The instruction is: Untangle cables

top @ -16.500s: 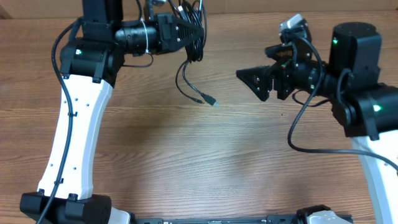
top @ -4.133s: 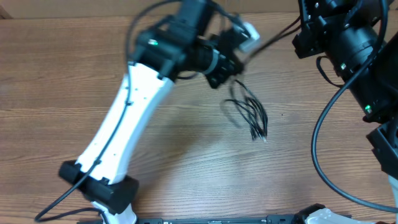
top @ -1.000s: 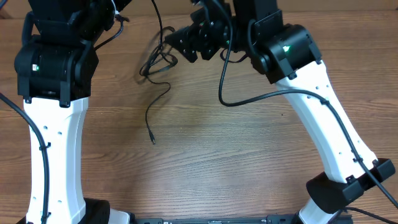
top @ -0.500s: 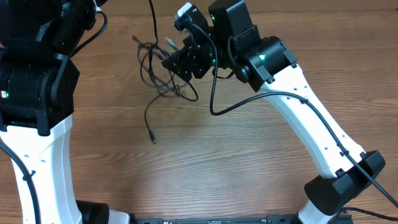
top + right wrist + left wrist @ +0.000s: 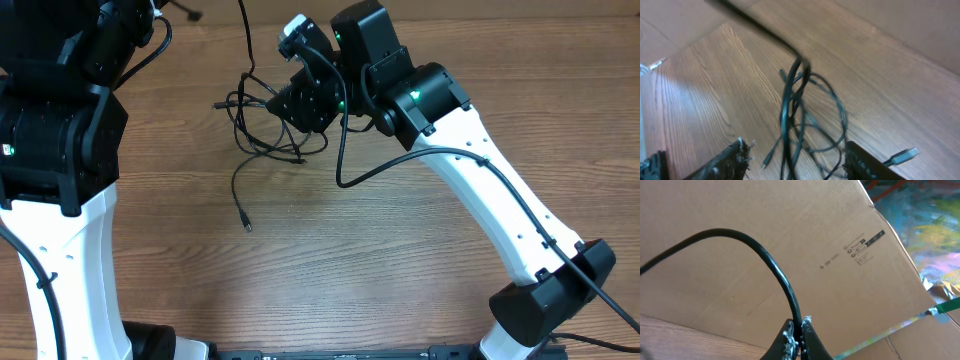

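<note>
Cables (image 5: 262, 120) bunch beside right tool (image 5: 796, 146). Loops are drawn closer in than half a second ago and sit between its parted jaws, unpinched. One tail stays on surface (image 5: 350, 260), below the tool. Left tool (image 5: 796, 335) stays clamped on a strand.

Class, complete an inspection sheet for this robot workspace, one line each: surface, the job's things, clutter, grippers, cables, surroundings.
Surface: wooden table, bare wood grain in front of the arms.
Job's things: thin black cables tangled in loose loops, one end trailing on the wood, one strand rising out of the overhead view.
Clutter: nothing seen.
Grippers: left gripper shut on a black cable strand; right gripper with jaws apart and the loops hanging between them.
Cables: thick arm cable loops down from the right arm, apart from the tangle.
Surroundings: cardboard box with a printed label behind the table.
</note>
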Action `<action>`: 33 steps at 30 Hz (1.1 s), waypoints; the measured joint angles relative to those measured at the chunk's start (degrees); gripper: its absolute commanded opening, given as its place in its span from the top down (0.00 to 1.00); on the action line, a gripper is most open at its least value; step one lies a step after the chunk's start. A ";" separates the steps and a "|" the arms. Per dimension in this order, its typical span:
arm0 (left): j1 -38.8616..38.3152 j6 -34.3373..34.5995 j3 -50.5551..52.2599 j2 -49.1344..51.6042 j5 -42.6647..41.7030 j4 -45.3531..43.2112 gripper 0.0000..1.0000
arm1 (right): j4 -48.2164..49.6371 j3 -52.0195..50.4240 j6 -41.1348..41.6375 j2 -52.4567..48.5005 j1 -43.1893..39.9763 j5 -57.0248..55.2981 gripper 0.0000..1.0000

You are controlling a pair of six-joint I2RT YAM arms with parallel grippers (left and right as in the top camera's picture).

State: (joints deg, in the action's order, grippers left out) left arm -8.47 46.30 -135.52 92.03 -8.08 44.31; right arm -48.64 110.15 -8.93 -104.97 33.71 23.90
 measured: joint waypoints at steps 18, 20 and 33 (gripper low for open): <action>0.00 -5.86 0.00 -2.08 2.08 2.99 0.96 | 3.65 -2.27 3.54 -0.35 1.64 -0.04 0.96; 0.13 -7.58 0.00 -3.80 4.17 3.34 0.96 | 3.56 -2.21 5.03 0.04 0.74 -0.52 0.96; 12.46 -14.45 -0.28 -22.08 16.37 8.35 0.96 | 2.80 -0.31 12.90 17.00 -27.47 1.31 0.96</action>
State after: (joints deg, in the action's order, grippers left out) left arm 3.99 31.86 -135.81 69.95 8.29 52.66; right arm -45.84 109.84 3.97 -87.96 6.24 25.21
